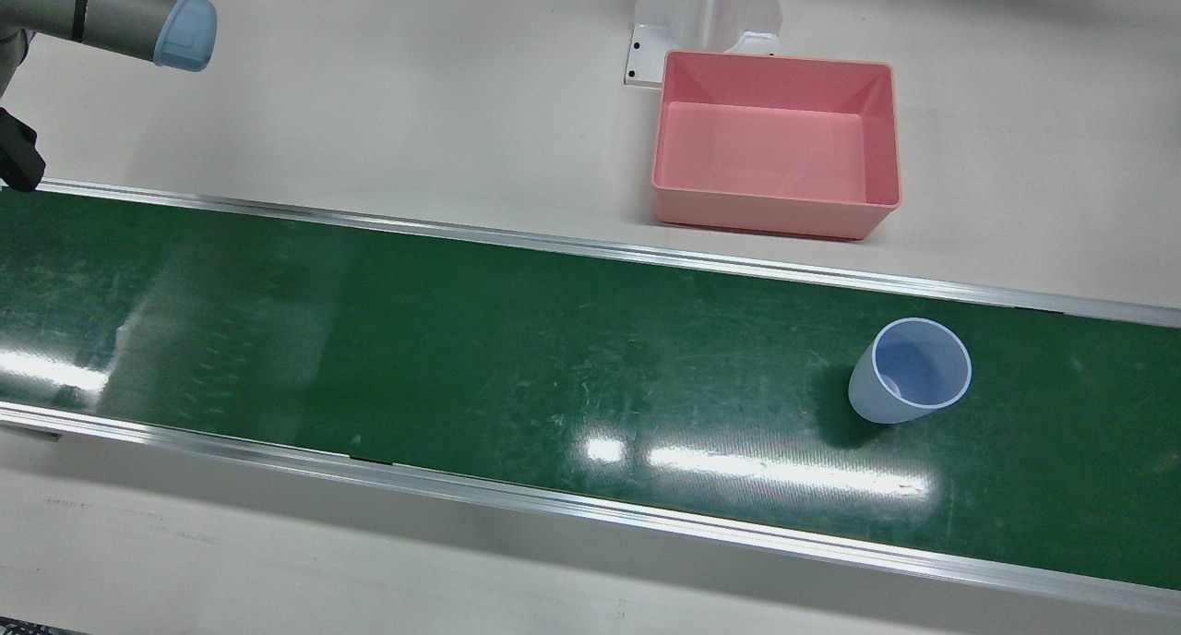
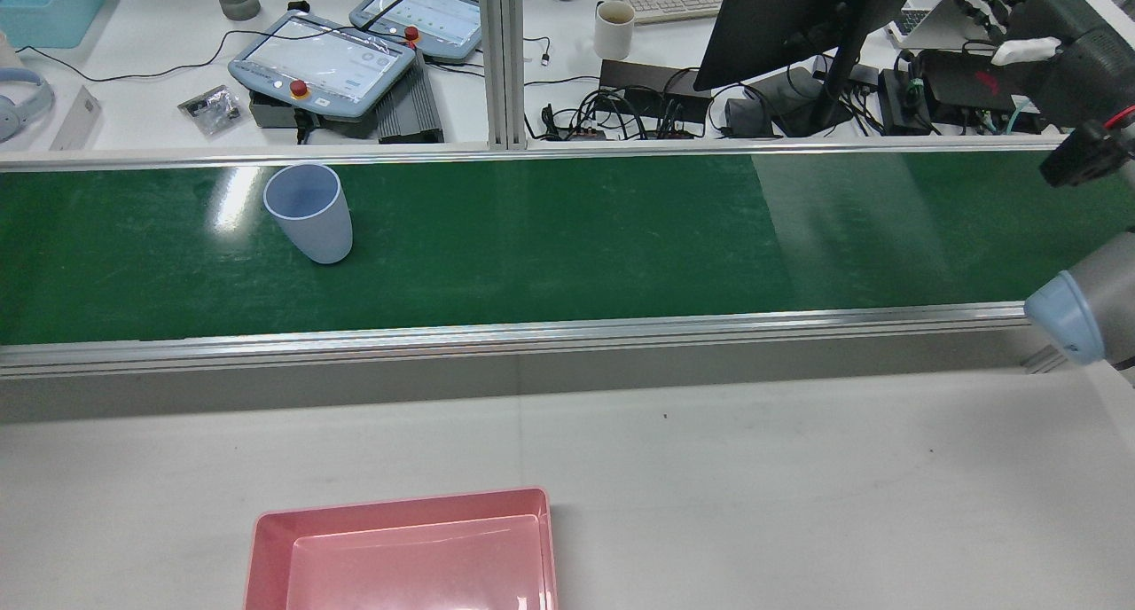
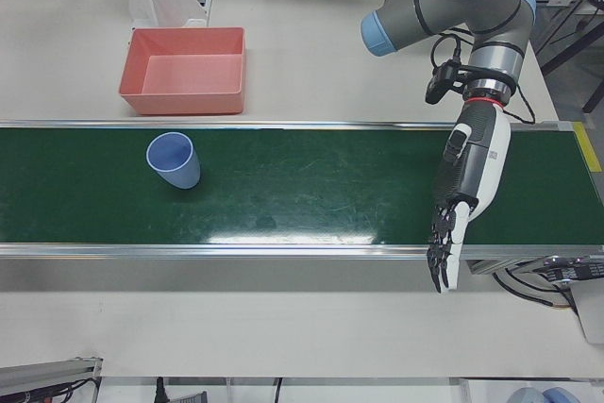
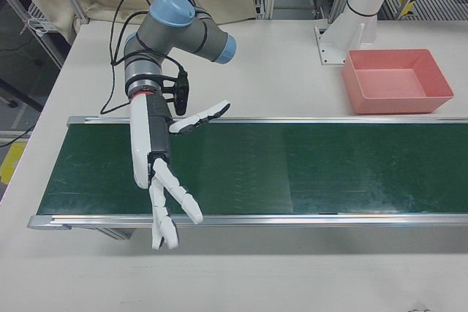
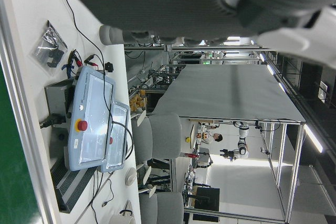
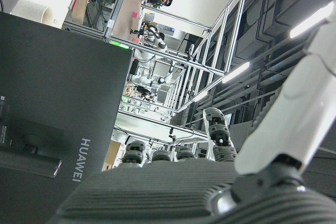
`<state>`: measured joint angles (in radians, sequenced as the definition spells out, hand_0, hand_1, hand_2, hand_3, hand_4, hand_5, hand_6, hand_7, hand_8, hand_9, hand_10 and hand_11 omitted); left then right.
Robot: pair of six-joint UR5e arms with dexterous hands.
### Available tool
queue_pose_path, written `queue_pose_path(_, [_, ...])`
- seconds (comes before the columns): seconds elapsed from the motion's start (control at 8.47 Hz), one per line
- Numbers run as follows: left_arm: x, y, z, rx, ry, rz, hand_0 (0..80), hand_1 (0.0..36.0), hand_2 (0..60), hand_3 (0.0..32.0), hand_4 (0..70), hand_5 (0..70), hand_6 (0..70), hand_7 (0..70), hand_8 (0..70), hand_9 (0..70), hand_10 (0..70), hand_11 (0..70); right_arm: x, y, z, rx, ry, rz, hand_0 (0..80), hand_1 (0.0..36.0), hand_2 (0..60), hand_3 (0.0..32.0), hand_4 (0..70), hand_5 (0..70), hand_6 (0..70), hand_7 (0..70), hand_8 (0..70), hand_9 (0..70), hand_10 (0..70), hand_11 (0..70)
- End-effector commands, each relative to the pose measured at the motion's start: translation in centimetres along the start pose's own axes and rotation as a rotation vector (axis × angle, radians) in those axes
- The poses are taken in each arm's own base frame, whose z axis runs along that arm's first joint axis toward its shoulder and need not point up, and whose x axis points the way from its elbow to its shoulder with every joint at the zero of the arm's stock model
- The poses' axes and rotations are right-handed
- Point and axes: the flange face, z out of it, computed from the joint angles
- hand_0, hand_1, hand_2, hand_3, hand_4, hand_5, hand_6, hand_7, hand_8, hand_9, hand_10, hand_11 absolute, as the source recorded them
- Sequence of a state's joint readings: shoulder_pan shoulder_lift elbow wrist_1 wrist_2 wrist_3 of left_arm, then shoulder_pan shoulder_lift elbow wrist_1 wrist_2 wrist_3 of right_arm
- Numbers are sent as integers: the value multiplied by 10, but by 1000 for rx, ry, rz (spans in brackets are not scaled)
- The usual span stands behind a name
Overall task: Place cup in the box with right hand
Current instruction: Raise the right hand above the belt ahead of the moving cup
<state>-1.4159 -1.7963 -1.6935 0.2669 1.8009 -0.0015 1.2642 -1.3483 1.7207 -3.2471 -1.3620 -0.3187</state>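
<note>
One blue cup stands upright on the green belt – nothing near it; pink box sits on the tabletop beside. Both hands – right hand, left hand – hold nothing, fingers spread.

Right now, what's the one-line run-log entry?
cup: upright on green belt, untouched | pink box: empty, on table beside belt | right hand: open, far from cup | left hand: open, holding nothing

Right hand hangs off the right arm over the table's right end, fingers spread and pointing toward the front edge, holding nothing. Left hand hangs over the left end, fingers straight, close together, also empty.
</note>
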Motion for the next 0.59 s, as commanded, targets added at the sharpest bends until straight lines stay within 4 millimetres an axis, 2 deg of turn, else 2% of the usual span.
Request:
queue_pose_path(0.0, [0,0,0,0,0,0,0,0,0,0,0,0,0,0,0,0,0,0,3,1,1,-3,4,1,483,23,0,2,0,44,26,84,0,2,49,87])
queue_pose_path(0.35, [0,0,0,0,0,0,0,0,0,0,0,0,0,0,0,0,0,0,4,0,0,0,5,3,475,14,0,0,0,49,51,165,0,19,56,96])
queue_pose_path(0.47, [0,0,0,0,0,0,0,0,0,0,0,0,0,0,0,0,0,0,2,0,0,3,1,3,472,18,0,0,0,47,51,170,0,20,53,91])
